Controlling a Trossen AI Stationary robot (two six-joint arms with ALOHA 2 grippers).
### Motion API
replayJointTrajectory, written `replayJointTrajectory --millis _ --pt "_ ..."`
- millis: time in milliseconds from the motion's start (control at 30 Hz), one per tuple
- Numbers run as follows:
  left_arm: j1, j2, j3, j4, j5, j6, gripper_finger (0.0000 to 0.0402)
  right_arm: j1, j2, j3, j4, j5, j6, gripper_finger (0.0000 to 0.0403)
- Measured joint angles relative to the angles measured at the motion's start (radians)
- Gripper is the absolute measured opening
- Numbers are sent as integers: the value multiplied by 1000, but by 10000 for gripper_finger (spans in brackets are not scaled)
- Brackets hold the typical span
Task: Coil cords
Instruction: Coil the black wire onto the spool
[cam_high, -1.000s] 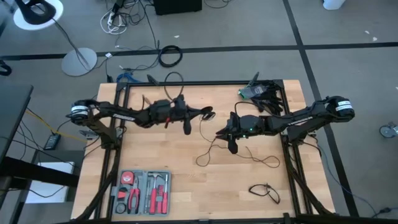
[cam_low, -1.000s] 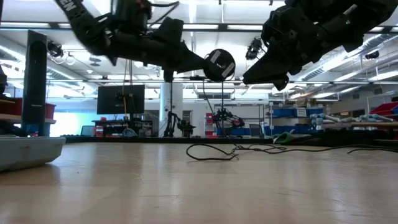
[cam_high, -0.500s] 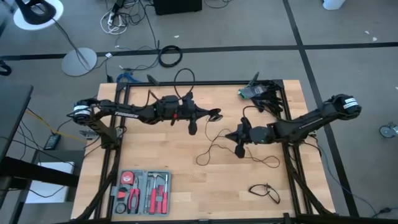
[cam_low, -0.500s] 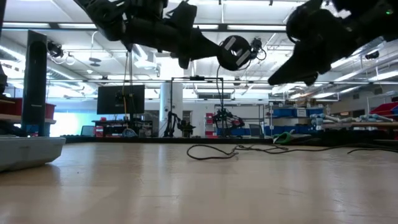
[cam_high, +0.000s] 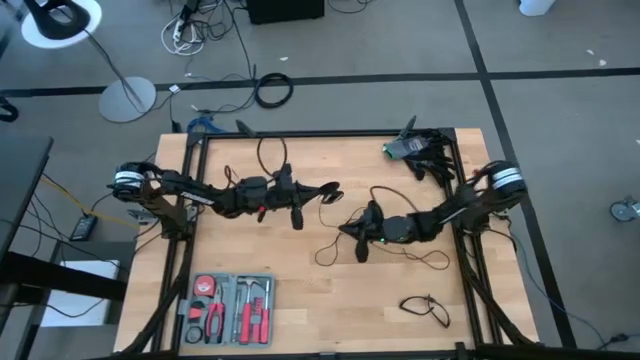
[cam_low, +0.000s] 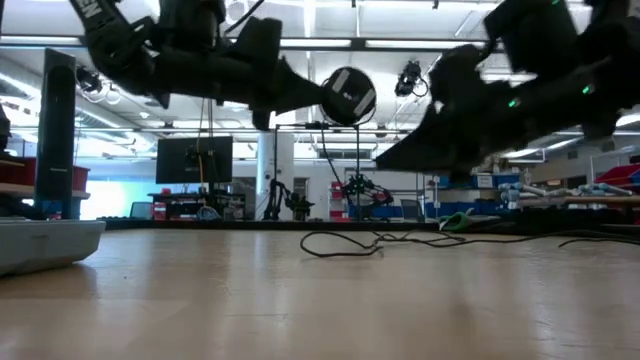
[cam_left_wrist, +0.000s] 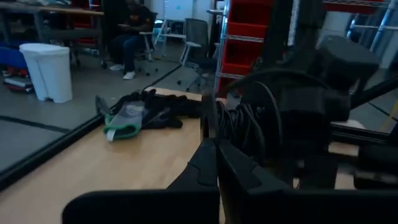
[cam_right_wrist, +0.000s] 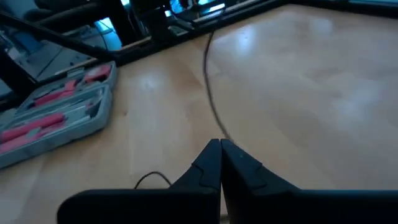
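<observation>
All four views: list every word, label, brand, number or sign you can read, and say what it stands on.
No text can be read in any view.
Left arm's upper link: pale lettering, cut off by the frame and blurred, not readable.
Round disc on the cord end at the left gripper: a pale patch, no legible marks.
Tool case: no label can be made out.
</observation>
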Motion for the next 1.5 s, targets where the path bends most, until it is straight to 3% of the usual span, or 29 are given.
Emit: replayJointTrajectory --millis 233,467,567,667,800,1200,1333,1500 --pt "-23 0 -110 169 -56 -55 0 -34 204 114 209 -1 -76 29" --pt "-27 1 -162 226 -83 -99 0 -65 225 159 229 -7 -123 78" --pt "-28 1 -161 233 -83 -98 0 -82 231 193 189 -47 -134 103" --pt "-28 1 -161 237 -83 -97 0 -96 231 242 39 -76 -125 125" --pt "-28 1 -161 243 -83 -96 0 -103 231 283 -83 -66 -134 140" --pt "-27 1 -161 220 -81 -93 0 -105 220 293 -76 -61 -166 51" --pt "-27 1 -161 217 -81 -93 0 -105 191 292 -85 -14 -169 27" --pt "-27 1 -161 218 -81 -94 0 -105 150 291 -249 38 -121 6"
